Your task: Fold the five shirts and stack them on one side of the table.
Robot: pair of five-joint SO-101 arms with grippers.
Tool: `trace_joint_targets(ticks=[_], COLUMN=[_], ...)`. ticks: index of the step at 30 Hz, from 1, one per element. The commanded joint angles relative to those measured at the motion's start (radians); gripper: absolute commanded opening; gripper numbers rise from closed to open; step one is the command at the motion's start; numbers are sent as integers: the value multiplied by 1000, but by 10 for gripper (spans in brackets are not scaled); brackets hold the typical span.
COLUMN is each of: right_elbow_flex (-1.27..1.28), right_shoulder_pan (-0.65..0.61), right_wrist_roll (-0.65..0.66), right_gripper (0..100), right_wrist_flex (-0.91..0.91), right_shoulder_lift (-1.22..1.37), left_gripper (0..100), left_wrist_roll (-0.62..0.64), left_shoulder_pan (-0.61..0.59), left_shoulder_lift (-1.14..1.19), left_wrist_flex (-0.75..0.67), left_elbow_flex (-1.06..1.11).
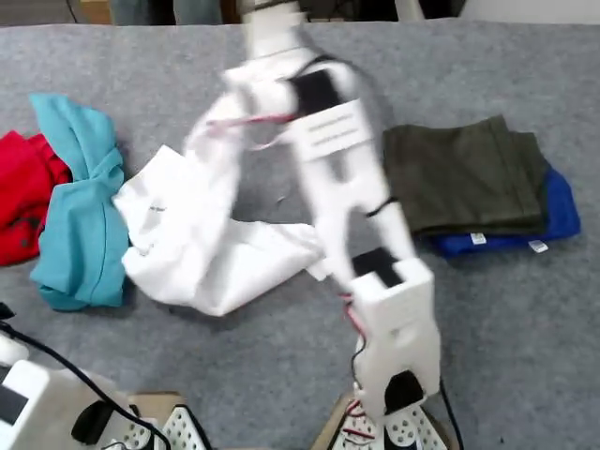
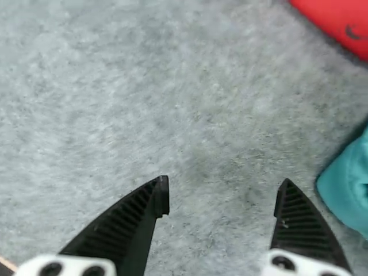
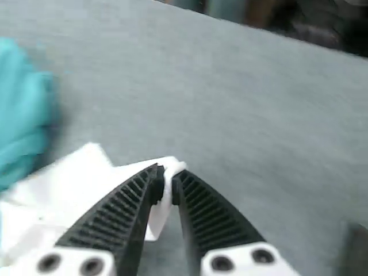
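Mid-fold, the right gripper (image 3: 167, 183) pinched an edge of the crumpled white shirt (image 1: 202, 248). The left gripper (image 2: 223, 198) hung open over the grey felt tabletop (image 2: 115, 86). The next move was likely to drape the edge across.

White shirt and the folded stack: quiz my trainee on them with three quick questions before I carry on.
1. True or false: the right pincer is shut on the white shirt.
2. What colour is the folded shirt lying on the blue shirt? A red, B olive, C teal.
3. Fill in: the left pincer, above the grey table, is ___.
Key: 1 true; 2 B, the olive shirt; 3 open.
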Motion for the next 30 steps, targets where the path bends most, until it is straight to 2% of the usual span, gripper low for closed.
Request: trace_joint_targets(ticks=[1,6,11,16,19,21,24,27,30], right_elbow_flex=[-5,-4,4,64,96,94,93,93,94], right_shoulder_pan=[170,370,517,489,445,416,388,361,344], right_wrist_roll=[100,262,279,279,279,279,222,124,84], right_gripper=[15,15,15,15,15,15,15,15,15], right_wrist_flex=[98,189,147,146,144,143,97,57,0], right_shoulder_lift=[-12,-7,-5,48,113,166,240,292,331], left_gripper=[310,310,310,310,310,310,310,302,245], left_wrist_roll=[-9,-6,9,226,370,411,377,258,187], left_shoulder_pan=[54,176,409,750,954,1059,1152,1164,1164], left_shoulder_lift=[-17,-100,-213,-264,-262,-250,-216,-150,-54], left_wrist_flex=[6,63,157,201,167,117,15,-46,-37], left_elbow_flex=[-48,-41,-39,-47,-53,-59,-59,-82,-170])
